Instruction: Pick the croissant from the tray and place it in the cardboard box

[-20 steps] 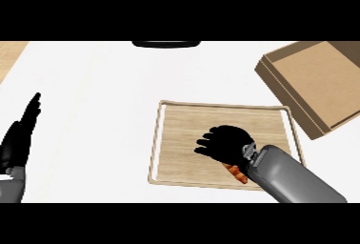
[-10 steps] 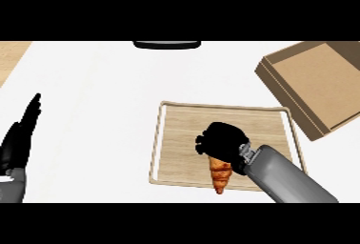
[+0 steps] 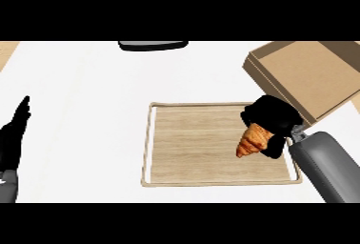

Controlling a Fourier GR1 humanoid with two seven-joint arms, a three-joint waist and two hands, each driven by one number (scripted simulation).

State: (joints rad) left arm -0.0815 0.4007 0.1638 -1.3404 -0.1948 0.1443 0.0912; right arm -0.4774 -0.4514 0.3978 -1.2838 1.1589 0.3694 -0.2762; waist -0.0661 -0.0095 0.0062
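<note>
1. The white counter (image 3: 91,95) takes up most of the head view. Broad bare stretches lie left of the tray and above it, up to a dark object (image 3: 153,45) cut off at the top edge. A strip of tan surface (image 3: 7,50) shows at the upper left corner.
2. The cardboard box (image 3: 316,71) sits at the upper right, turned at an angle, its open top facing up. Its lower left wall runs close to the tray's upper right corner, and its right side runs out of view.
3. The wooden tray (image 3: 197,143) lies at centre right. Its pale raised rim is visible on all four sides, and most of its floor is bare.
4. The right hand (image 3: 271,119) is over the tray's upper right area, just beside the box's lower wall. Its black fingers are curled round the croissant, and the grey forearm runs off toward the lower right corner.
5. The left hand (image 3: 15,128) rests at the left edge, fingers straight and pointing up, well apart from the tray.
6. The croissant (image 3: 253,140) is golden orange with ridged layers. It hangs tapered end down from the right hand, above the tray's right side.
</note>
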